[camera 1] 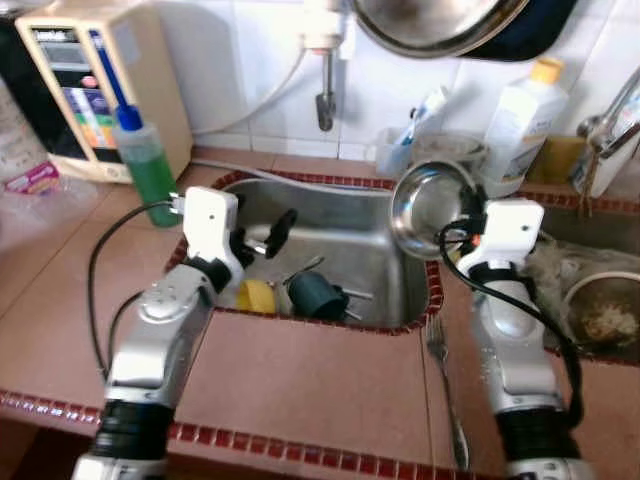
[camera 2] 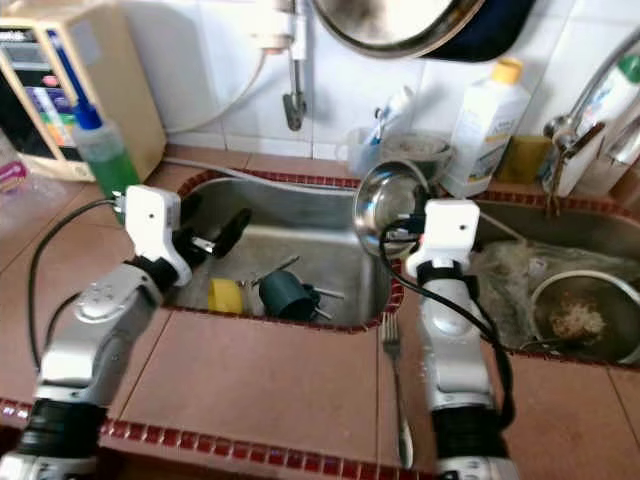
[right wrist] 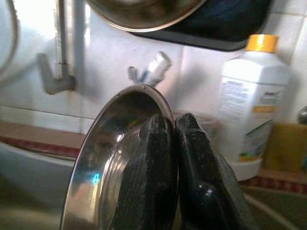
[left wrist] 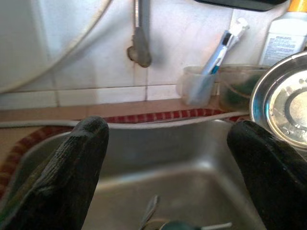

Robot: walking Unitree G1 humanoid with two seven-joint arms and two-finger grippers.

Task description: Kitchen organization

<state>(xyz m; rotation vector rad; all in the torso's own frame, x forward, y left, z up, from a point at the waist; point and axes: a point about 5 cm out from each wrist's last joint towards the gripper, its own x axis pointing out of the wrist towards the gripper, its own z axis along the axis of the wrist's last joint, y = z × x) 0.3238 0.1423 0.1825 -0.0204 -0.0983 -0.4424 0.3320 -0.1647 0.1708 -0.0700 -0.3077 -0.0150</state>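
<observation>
My right gripper [right wrist: 175,129] is shut on the rim of a shiny steel bowl [camera 1: 425,205], holding it tilted on edge above the red-tiled divider at the sink's right side. The bowl's hollow [right wrist: 110,163] faces left, toward the sink. My left gripper [camera 1: 262,240] hangs open over the left part of the steel sink [camera 1: 340,245] with nothing between its fingers [left wrist: 72,177]. In the sink's front lie a yellow item [camera 1: 255,295], a dark teal cup [camera 1: 315,295] on its side and some cutlery.
A fork [camera 1: 445,390] lies on the tiled counter in front of the divider. A green bottle [camera 1: 145,165] and a beige appliance [camera 1: 90,85] stand at the back left. A white bottle [camera 1: 525,125] and a toothbrush cup [camera 1: 400,145] stand behind. A second basin on the right holds a dirty bowl [camera 1: 605,315].
</observation>
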